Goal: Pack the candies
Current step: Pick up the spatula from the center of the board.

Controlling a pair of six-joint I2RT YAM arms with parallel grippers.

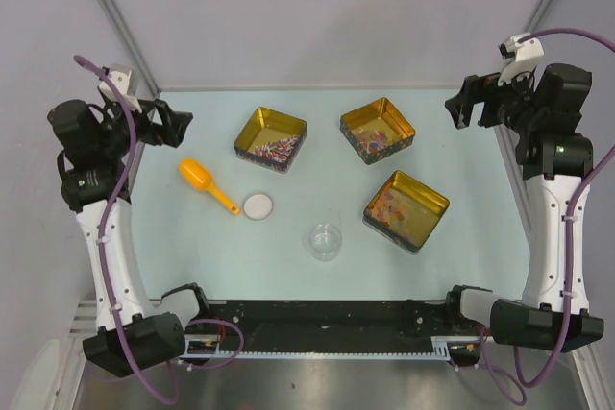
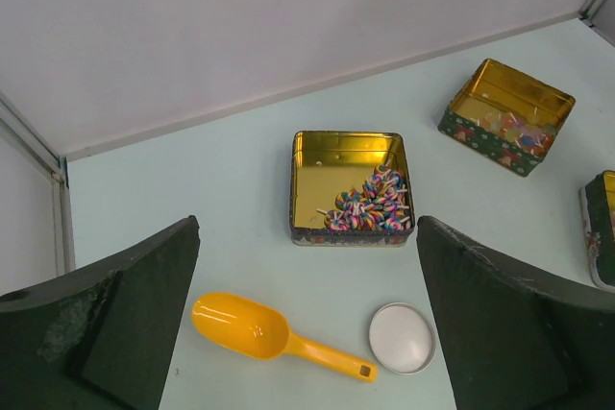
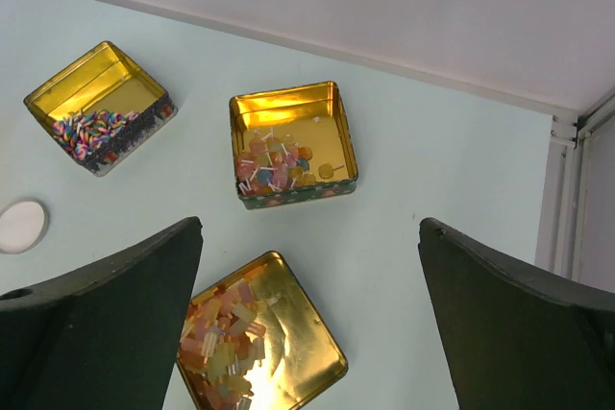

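Here, from above: the left end effector [image 1: 181, 127] hangs in the air w/ its two dark fingers spread wide and nothing btwn them. It sits far left of, and beyond, a clear glass jar [image 1: 326, 240] that stands upright near the front-centre of the pale blue desk [image 1: 192, 247]. The right end effector [image 1: 459, 108] is likewise spread wide and holds nothing, raised far right of the jar and beyond it. Neither touches any item.

Nearest the jar on its left, and a bit further back, a round white lid [image 1: 257, 205] lies flat on the desk. Further left of the jar, an orange scoop [image 1: 204, 182] lies w/ its handle end almost at the lid and its bowl pointing away from the jar.

The candies [image 1: 276, 149] are split over three places, all beyond the jar. First tin [image 1: 252, 124], gold, square, open, behind-left of the jar: a heap of tiny striped multicoloured pieces bunched against its near wall, approx half the floor bare. Second tin [image 1: 380, 110], same kind, behind-right of the jar and furthest back: a heap of mixed pieces bunched in its near-left part. Third tin [image 1: 428, 201], just right of the jar and slightly beyond it: pale pink, yellow and orange blocks over much of its floor.
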